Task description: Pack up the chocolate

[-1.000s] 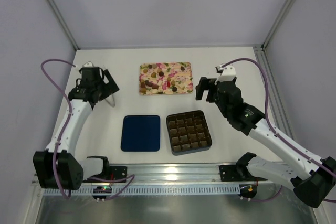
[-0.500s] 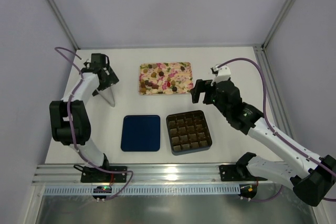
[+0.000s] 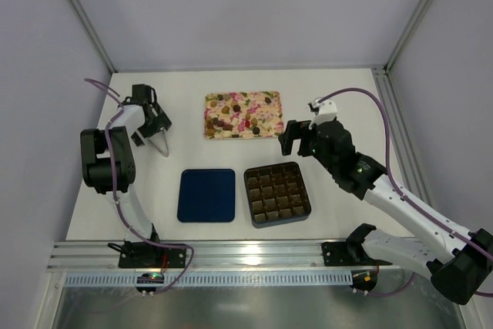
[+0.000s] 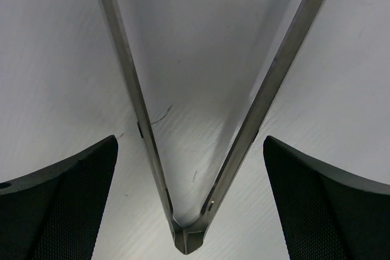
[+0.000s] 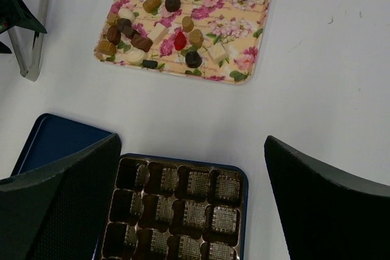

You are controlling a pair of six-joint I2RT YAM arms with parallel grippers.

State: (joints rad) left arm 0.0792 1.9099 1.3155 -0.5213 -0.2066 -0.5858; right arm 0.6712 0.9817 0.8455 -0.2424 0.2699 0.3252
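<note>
Worktop (image 3: 350,102): bare strip running between tray and the two cases; broad bare margin beyond tray's right end.
Tray (image 5: 222,13): shallow rim, open from above; chocolate (image 5: 172,3) crowded toward left half, sparse on right.
Box (image 3: 277,194): open-topped, cells empty; narrow gap to lid (image 3: 206,195), flat and low, on its left.
Tongs (image 4: 186,235): lying left of tray, arms splayed between wide-spread fingers of left hand (image 3: 156,125); bare worktop visible either side.
Right hand (image 5: 192,199): above strip between tray and box, fingers wide, nothing between.
Walls (image 3: 246,13), frame posts (image 3: 81,17): closing left, rear, right.
</note>
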